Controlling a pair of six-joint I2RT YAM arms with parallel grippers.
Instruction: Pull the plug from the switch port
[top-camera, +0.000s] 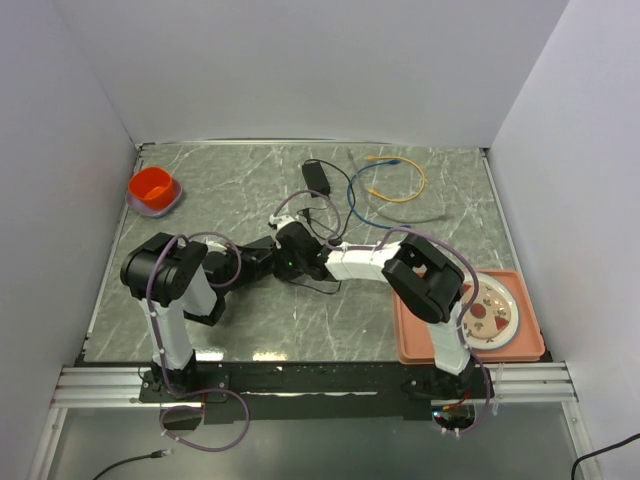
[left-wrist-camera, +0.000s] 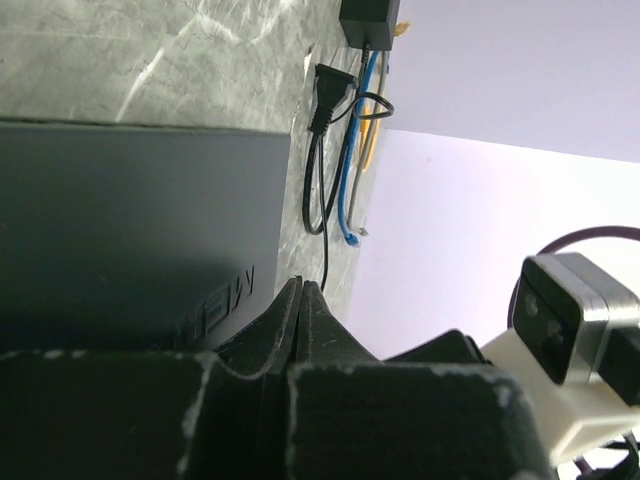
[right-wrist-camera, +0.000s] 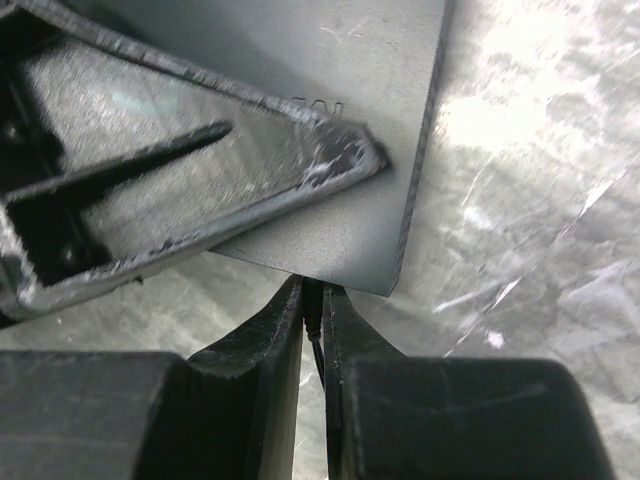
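Flat black box (right-wrist-camera: 380, 80): right pincer (right-wrist-camera: 312, 296) pinching plug (right-wrist-camera: 313, 312) at its near edge; left pincer (left-wrist-camera: 301, 292) pressed together over box; marble surface (right-wrist-camera: 540, 200) stretches beyond the edge.

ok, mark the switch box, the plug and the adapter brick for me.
switch box (right-wrist-camera: 390, 130), right wrist view, bare top face near its corner.
plug (right-wrist-camera: 312, 312), right wrist view, black stub at the box's edge.
adapter brick (top-camera: 318, 177), top external view, middle of its top.

The box (left-wrist-camera: 130, 230) lies mid-table, adapter brick (top-camera: 317, 177) behind it, bowl (top-camera: 153, 190) far left, tray (top-camera: 520, 352) near right
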